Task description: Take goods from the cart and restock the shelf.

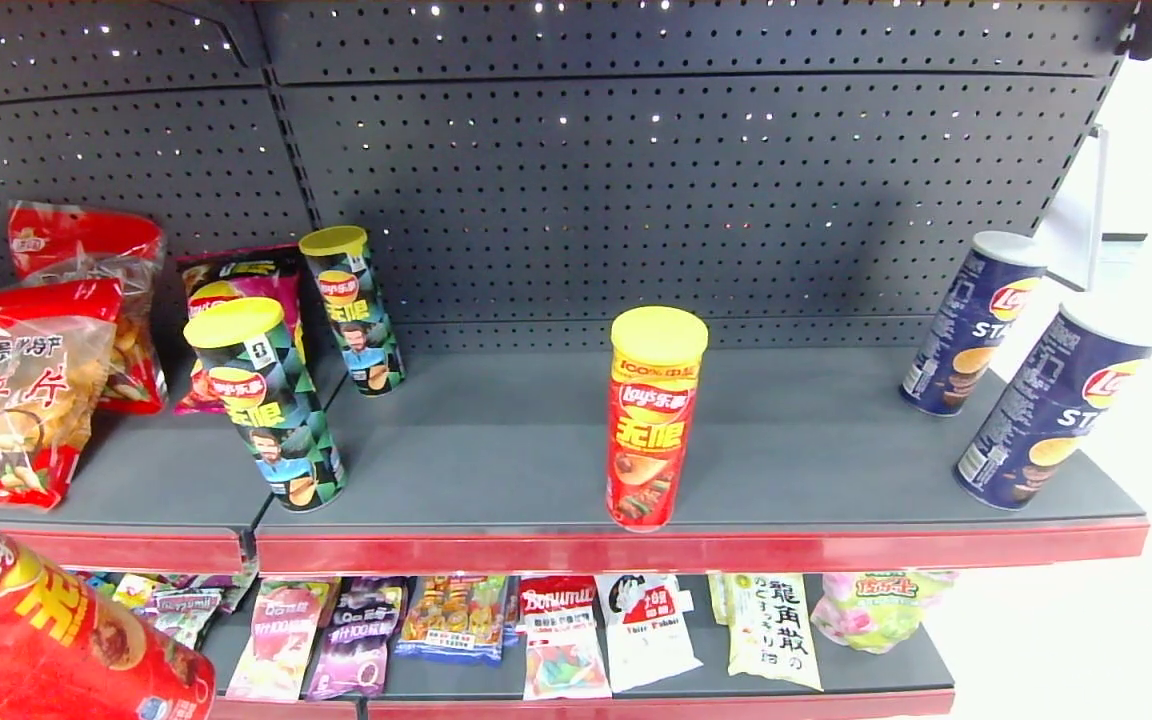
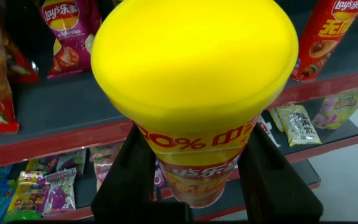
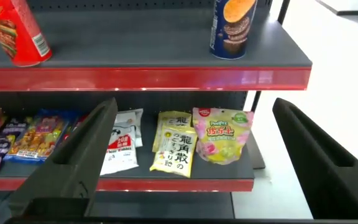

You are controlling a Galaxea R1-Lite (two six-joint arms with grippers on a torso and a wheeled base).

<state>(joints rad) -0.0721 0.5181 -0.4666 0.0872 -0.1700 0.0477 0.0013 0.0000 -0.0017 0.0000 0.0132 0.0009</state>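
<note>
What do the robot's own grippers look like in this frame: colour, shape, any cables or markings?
Both are plain matte black, with no markings or cables that I can see. The left gripper has two broad, flat-sided fingers. The right gripper has two long, wedge-shaped fingers with angular, sloping edges.
</note>
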